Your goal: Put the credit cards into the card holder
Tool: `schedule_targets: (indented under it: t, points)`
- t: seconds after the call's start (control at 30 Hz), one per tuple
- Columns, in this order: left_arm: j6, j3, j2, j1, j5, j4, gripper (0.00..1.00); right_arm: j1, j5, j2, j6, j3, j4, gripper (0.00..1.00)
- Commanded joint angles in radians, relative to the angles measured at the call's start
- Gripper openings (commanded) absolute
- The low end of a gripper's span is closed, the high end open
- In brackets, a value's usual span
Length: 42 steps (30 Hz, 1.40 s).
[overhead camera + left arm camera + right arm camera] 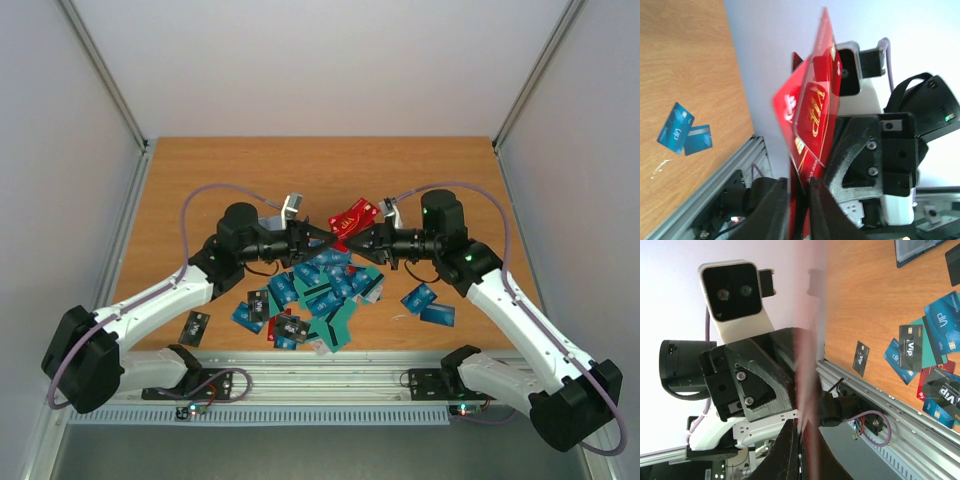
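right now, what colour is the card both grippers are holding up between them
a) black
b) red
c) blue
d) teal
b: the card pinched between the left gripper and the right gripper is red, and it is held above the pile of mostly blue, teal and black ones.

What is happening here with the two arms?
Both arms meet in the air above the pile of cards. The right gripper is shut on a red card, and the left gripper pinches the same card from the other side: a handover, it seems. The holder lies on the table, untouched.
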Motion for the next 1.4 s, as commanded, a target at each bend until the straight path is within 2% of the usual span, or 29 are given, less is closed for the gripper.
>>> schedule_targets:
  t: [0.0, 0.03, 0.13, 0.2, 0.33, 0.4, 0.5, 0.7, 0.87, 0.93, 1.07, 1.17, 1.37]
  points:
    - [-0.004, 0.005, -0.005, 0.003, -0.017, 0.089, 0.08, -0.005, -0.039, -0.023, 0.044, -0.022, 0.081, 0.01]
    - [-0.003, 0.006, -0.003, 0.004, -0.016, 0.093, 0.02, -0.005, -0.039, -0.024, 0.043, -0.023, 0.078, 0.01]
    - [-0.017, 0.001, -0.004, 0.003, -0.019, 0.128, 0.00, -0.005, -0.032, -0.026, 0.029, -0.023, 0.042, 0.04]
    - [-0.027, 0.000, -0.008, 0.003, -0.024, 0.121, 0.00, -0.005, -0.020, -0.026, 0.009, -0.018, -0.002, 0.11]
    - [-0.002, 0.005, -0.022, 0.003, -0.043, -0.026, 0.00, -0.005, 0.031, -0.040, -0.059, -0.013, -0.150, 0.48]
    - [0.049, 0.041, -0.023, 0.004, -0.065, -0.229, 0.00, -0.005, 0.102, -0.050, -0.115, -0.006, -0.289, 0.56]
    - [0.220, 0.100, -0.009, 0.004, -0.127, -0.531, 0.00, -0.005, 0.189, -0.045, -0.162, -0.027, -0.444, 0.60]
    - [0.388, 0.159, 0.073, -0.001, -0.198, -0.757, 0.00, -0.005, 0.197, -0.035, -0.162, -0.089, -0.431, 0.63]
    - [0.537, 0.300, 0.166, -0.012, -0.311, -1.038, 0.00, -0.005, 0.199, 0.006, -0.182, -0.070, -0.431, 0.65]
    - [0.569, 0.308, 0.168, -0.013, -0.298, -1.032, 0.00, -0.005, 0.188, 0.021, -0.173, -0.080, -0.405, 0.65]
    - [0.536, 0.292, 0.158, -0.011, -0.174, -0.952, 0.00, -0.005, 0.154, 0.035, -0.158, -0.103, -0.304, 0.68]
    - [0.463, 0.273, 0.149, -0.011, -0.079, -0.857, 0.00, -0.005, 0.139, 0.056, -0.163, -0.100, -0.273, 0.70]
    - [0.332, 0.247, 0.124, -0.012, 0.017, -0.717, 0.00, -0.005, 0.109, 0.058, -0.098, -0.122, -0.168, 0.73]
